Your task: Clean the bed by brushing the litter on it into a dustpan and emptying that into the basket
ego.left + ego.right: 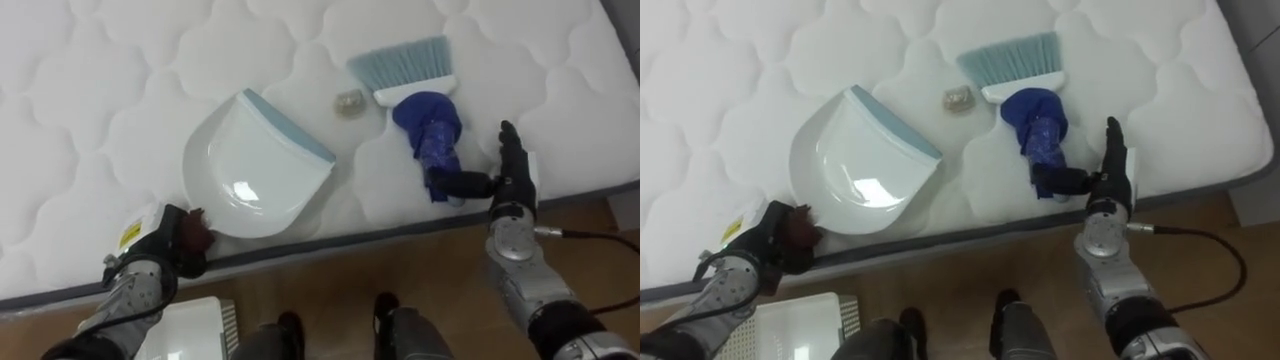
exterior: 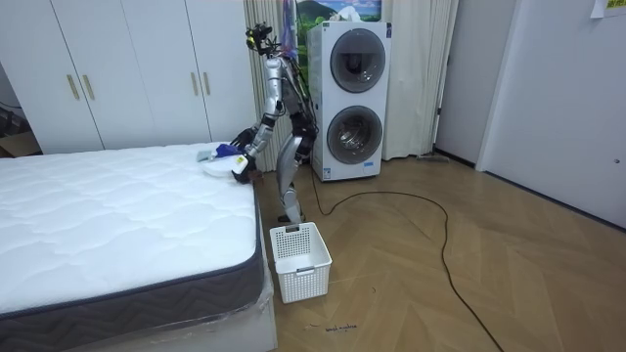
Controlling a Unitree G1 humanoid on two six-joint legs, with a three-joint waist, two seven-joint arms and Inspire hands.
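- Dustpan (image 1: 255, 165), brush (image 1: 425, 120) and a small scrap (image 1: 349, 103) lie on the bed (image 1: 80, 120), near its edge.
- Your right hand (image 1: 508, 185) has its fingers straight, with the thumb touching the brush handle.
- Your left hand (image 1: 160, 250) is beside the dustpan; you cannot tell its grip.

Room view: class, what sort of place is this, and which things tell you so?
Most likely a bedroom in a home, with a laundry corner. The clues are a bare white bed, tall white wardrobe doors behind it, and two stacked laundry machines.

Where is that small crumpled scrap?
The scrap lies on the mattress in the left eye view, between the dustpan on its left and the brush.
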